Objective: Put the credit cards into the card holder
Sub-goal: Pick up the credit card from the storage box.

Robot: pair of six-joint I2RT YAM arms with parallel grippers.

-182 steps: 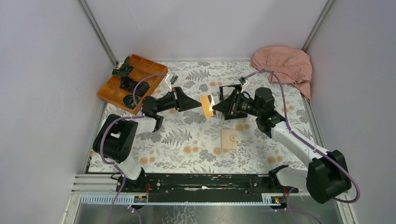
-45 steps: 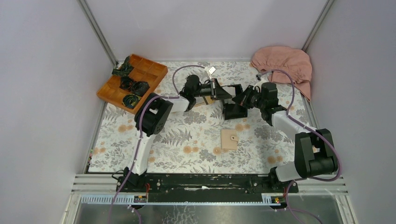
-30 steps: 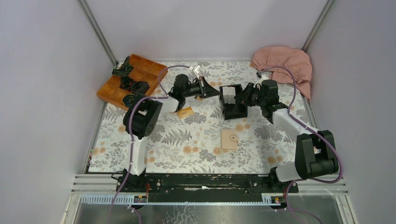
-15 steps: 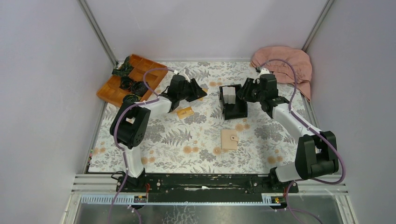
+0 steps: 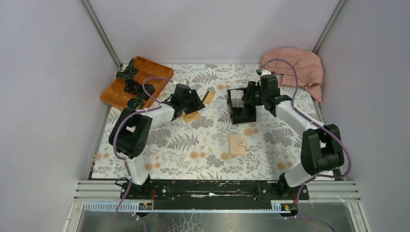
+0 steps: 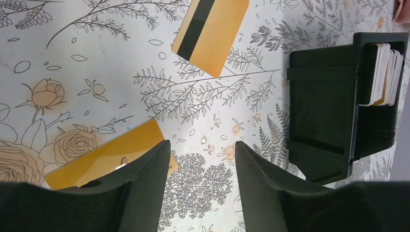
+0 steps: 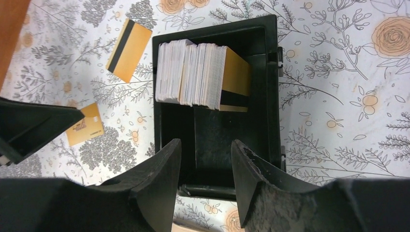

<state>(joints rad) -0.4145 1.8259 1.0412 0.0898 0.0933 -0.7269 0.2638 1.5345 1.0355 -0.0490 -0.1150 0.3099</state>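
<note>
Evidently left claw (image 6: 200,159) and right claw (image 7: 205,154) stood open, empty; two credit cards (image 6: 210,34) lay flat on the worktop (image 6: 121,58), card holder (image 5: 237,144) (closed) well apart. Recommended: tip one card's edge up first.

Brightness: even, soft light across all three views.
Shadows: faint on the cloth (image 6: 217,121); deepest inside the box (image 7: 215,140).
Glare: mottled reflections along the top view's bottom strip.
Focus: cloth print sharp; fingers (image 6: 145,193) at the wrist views' lower edge slightly soft.
</note>
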